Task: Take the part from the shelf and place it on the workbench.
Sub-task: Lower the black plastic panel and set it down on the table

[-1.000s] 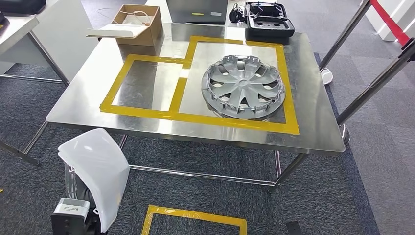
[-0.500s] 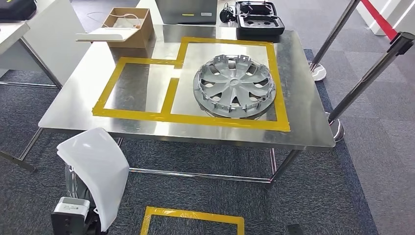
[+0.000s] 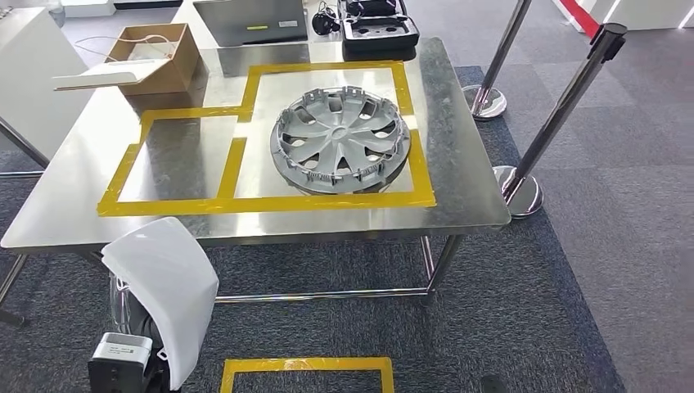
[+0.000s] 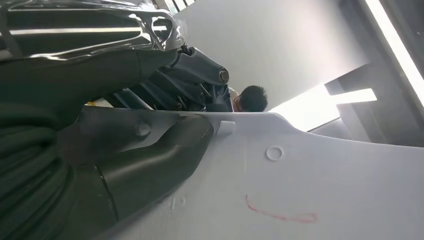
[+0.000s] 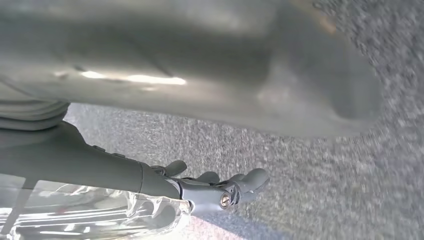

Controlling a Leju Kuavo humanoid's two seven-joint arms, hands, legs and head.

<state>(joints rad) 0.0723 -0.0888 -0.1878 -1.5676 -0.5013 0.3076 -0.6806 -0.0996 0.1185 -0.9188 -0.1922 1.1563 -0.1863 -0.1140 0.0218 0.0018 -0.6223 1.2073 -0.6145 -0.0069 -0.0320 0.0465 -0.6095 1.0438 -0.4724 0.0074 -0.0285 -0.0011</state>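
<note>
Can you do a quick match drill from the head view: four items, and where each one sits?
Items:
1. hubcap
2. white part
3. cardboard box
4. black case

Places:
A. far left corner of the workbench
B. in the left hand, below the near table edge
C. inside the larger yellow tape square
D. far edge, right of the box

Pairs: 1-C, 2-B, 3-A, 4-D

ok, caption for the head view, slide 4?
Left hand carries white part toward steel workbench, where a silver hubcap lies inside yellow tape.
</note>
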